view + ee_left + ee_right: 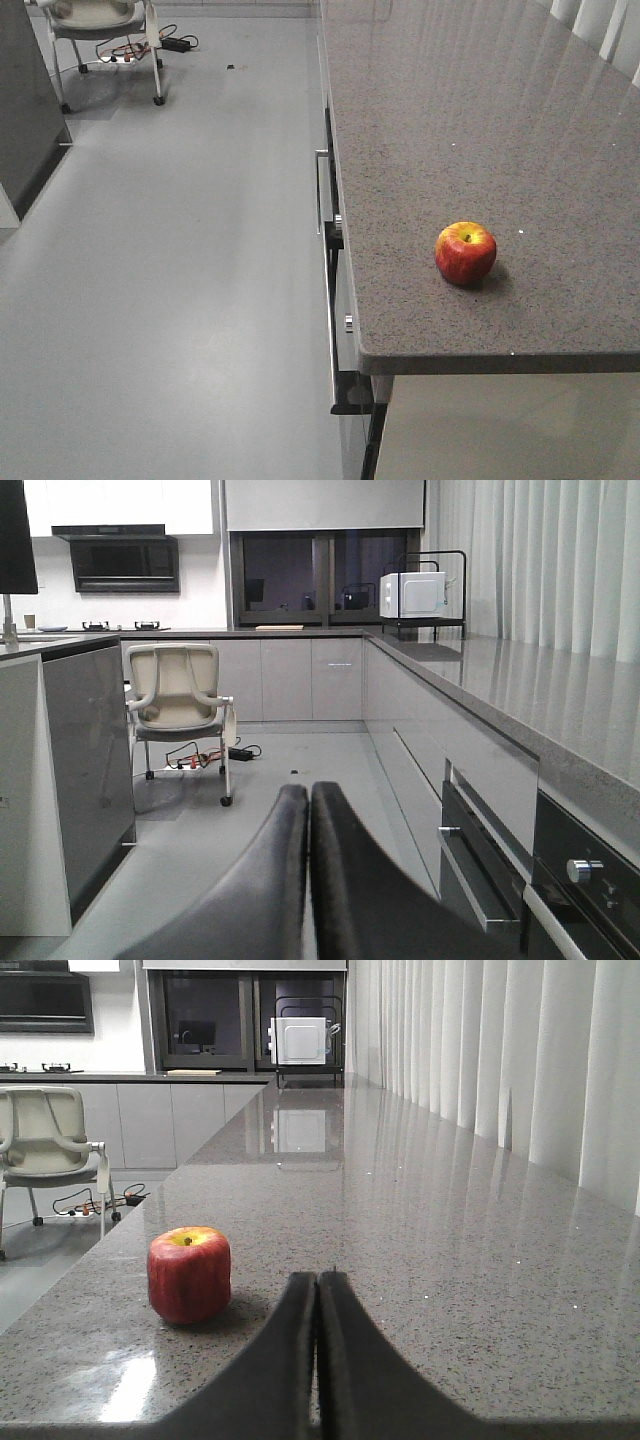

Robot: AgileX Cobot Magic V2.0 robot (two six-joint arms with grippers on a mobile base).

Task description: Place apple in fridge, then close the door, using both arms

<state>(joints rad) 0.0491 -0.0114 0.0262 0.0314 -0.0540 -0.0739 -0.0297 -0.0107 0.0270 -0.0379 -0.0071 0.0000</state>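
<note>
Apple (pixel 189 1273) on the counter (pixel 430 1260) lies just ahead-left of the right gripper (pixel 318 1278), jaws together; left gripper (pixel 308 792), likewise closed, hangs over the floor

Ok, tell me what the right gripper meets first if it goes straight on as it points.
Probably nothing nearby: the right gripper points along the counter, and the apple sits left of its line, though depth is unclear.

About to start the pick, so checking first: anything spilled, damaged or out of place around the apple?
Nothing stands out. The apple sits upright, stem up, alone on the counter close to its near edge, with no spill or damage visible. The only clutter is loose cables on the floor by the far chair.
</note>
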